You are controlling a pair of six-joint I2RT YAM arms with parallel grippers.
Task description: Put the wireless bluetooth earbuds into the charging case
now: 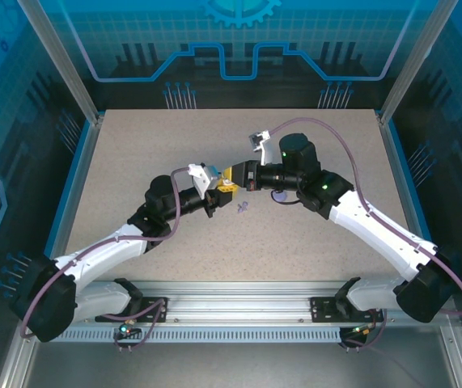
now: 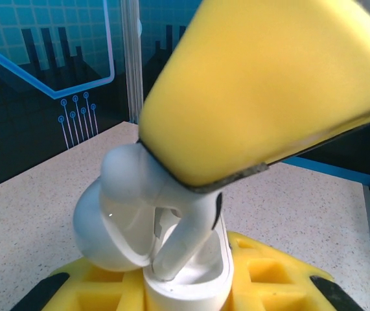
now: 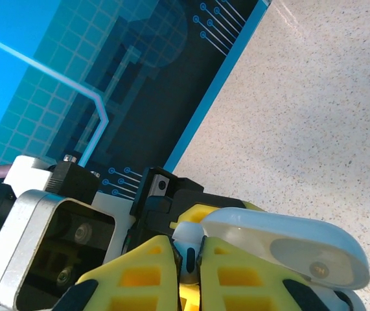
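two grips | left claw [image 2: 186, 280] clamps charging case [image 2: 100, 230] | right claw [image 3: 188, 259] pinches earbud [image 2: 131, 180] | left wrist: stem in case

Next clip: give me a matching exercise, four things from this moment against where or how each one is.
Things:
1. white earbud with a stem
2. white plastic charging case
3. white oval case lid
4. tiny lavender piece

Places or states:
A. lying loose on the speckled table
B. swung open
C. pinched by the right gripper, stem pointing down at the case mouth
D. clamped in the left gripper

Pairs: 1-C, 2-D, 3-B, 4-A
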